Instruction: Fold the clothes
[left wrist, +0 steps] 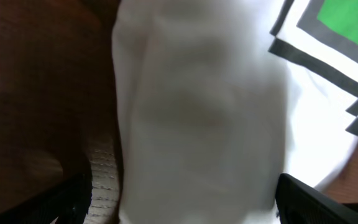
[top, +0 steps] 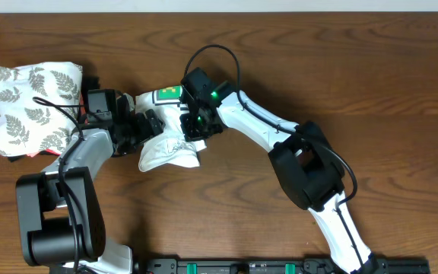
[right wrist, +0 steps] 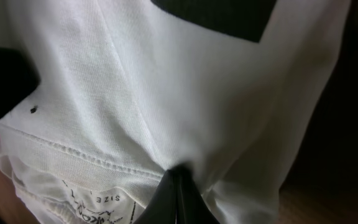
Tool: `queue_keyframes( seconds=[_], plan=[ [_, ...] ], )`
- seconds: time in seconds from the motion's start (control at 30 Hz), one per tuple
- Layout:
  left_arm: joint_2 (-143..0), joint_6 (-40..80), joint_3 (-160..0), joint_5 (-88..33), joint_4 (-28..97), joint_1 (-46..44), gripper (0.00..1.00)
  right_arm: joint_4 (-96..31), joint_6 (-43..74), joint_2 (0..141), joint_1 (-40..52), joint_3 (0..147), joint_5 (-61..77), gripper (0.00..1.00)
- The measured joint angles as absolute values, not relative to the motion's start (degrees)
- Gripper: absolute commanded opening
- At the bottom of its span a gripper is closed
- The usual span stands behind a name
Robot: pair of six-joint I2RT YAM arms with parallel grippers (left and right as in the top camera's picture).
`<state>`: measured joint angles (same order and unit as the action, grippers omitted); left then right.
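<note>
The white T-shirt (top: 170, 152) lies bunched on the wooden table, its green-and-black print (top: 169, 93) at the far end. My left gripper (top: 152, 125) is at the shirt's left side and stands open. In the left wrist view a thick fold of the shirt (left wrist: 197, 112) fills the gap between its black fingers (left wrist: 67, 199), with the print (left wrist: 347, 25) at the upper right. My right gripper (top: 196, 125) reaches in from the right. In the right wrist view it (right wrist: 178, 199) is shut on a pinch of shirt fabric (right wrist: 166, 93) next to the collar seam and size label (right wrist: 98, 199).
A folded white cloth with grey fern leaves (top: 33, 106) sits at the far left, on top of darker garments with a red edge (top: 35, 154). Bare brown table (top: 371, 68) extends to the right and along the back. The arms' bases stand along the front edge.
</note>
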<state>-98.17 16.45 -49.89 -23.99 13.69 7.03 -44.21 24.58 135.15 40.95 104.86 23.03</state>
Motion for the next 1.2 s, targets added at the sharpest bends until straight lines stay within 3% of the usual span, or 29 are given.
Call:
queue_keyframes(
  seconds=[0.27,0.33,0.4,0.53,0.93,1.2],
  plan=[
    [-102.52,15.29,-51.99,-28.27,7.86,6.68,0.88,-45.67,24.56,135.15,40.93,104.86,23.79,0.01],
    [-104.12,15.03,-52.73,-31.42,5.78,6.66,0.8,-45.89,24.53,135.15,40.93,104.88,23.9,0.01],
    [-105.71,14.96,-53.21,-34.15,4.45,6.7,0.53,-46.24,24.45,135.15,40.66,104.88,24.21,0.01],
    [-108.31,14.87,-53.32,-36.93,4.27,6.83,0.08,-47.46,24.32,135.15,40.34,104.86,25.06,0.01],
    [-107.63,15.03,-52.49,-38.85,6.39,6.7,0.06,-51.03,19.14,135.17,38.2,104.86,27.62,0.01],
    [-95.55,15.4,-49.23,-34.22,9.19,6.04,0.06,-55.94,12.38,129.4,30.52,104.03,19.94,0.01]
  ],
)
